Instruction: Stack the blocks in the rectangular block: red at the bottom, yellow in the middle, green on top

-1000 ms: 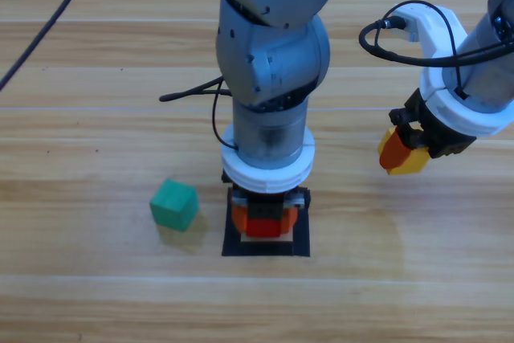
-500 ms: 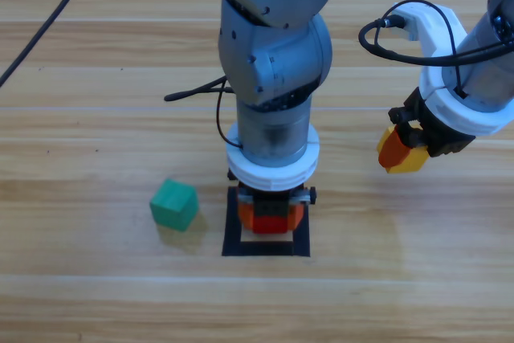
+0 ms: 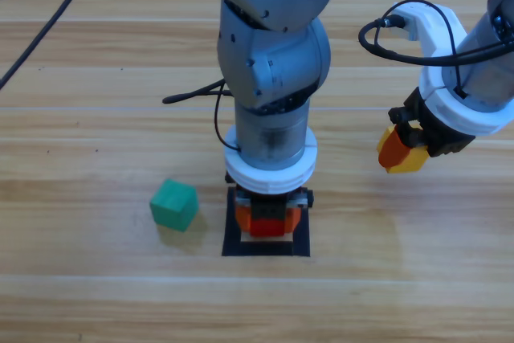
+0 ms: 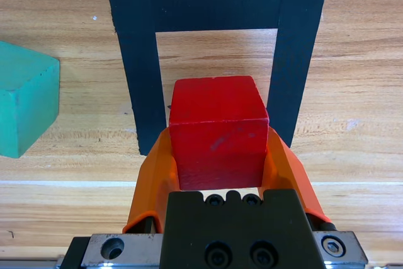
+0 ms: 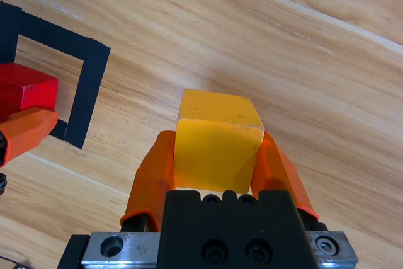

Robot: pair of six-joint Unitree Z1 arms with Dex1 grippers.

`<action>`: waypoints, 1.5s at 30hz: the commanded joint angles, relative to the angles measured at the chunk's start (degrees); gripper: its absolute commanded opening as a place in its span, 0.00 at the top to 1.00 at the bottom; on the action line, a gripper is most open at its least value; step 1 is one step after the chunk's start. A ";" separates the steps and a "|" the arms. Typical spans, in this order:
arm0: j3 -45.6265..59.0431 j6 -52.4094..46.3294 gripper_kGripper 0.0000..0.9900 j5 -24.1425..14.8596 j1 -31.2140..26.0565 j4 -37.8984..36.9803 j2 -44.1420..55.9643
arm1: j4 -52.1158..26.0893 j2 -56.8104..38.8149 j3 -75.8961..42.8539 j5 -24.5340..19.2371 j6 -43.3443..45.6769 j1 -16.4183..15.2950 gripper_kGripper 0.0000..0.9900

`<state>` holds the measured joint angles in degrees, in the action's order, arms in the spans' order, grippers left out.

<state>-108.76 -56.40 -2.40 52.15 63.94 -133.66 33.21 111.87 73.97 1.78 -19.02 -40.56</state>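
Note:
My left gripper (image 3: 266, 221) hangs over the black tape outline (image 3: 299, 240) and is shut on the red cube (image 4: 217, 130), holding it above the near side of the outline (image 4: 296, 48). The red cube (image 3: 265, 226) peeks out beneath the wrist in the high view. Off to the right, my right gripper (image 3: 401, 152) is held above the table, shut on the yellow cube (image 5: 216, 141). The teal-green cube (image 3: 174, 205) rests on the table left of the outline, also seen as the green cube (image 4: 25, 106) at the left wrist view's edge.
The left arm's big grey body (image 3: 273, 54) rises over the middle of the table and hides the far side of the outline. A black cable (image 3: 193, 94) lies behind it. Bare wooden table (image 3: 96, 142) surrounds the outline.
The left arm shifted slightly with the red cube, staying over the outline. The right arm has held still with the yellow cube.

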 commanded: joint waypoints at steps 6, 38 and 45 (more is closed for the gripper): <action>4.17 -0.47 1.00 0.64 0.59 -3.91 -0.29 | -1.22 -0.17 -1.81 -0.81 -0.14 1.01 0.98; 2.32 -3.11 0.00 0.29 1.38 -3.39 3.76 | -1.48 0.27 -1.90 -1.07 -0.14 1.01 0.98; 2.41 -3.72 0.00 -0.06 2.00 -2.95 5.60 | -1.57 0.01 -1.90 -1.16 -0.57 1.01 0.98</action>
<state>-106.30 -59.49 -2.18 52.23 60.72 -129.25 32.87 111.88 73.85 1.62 -19.03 -40.56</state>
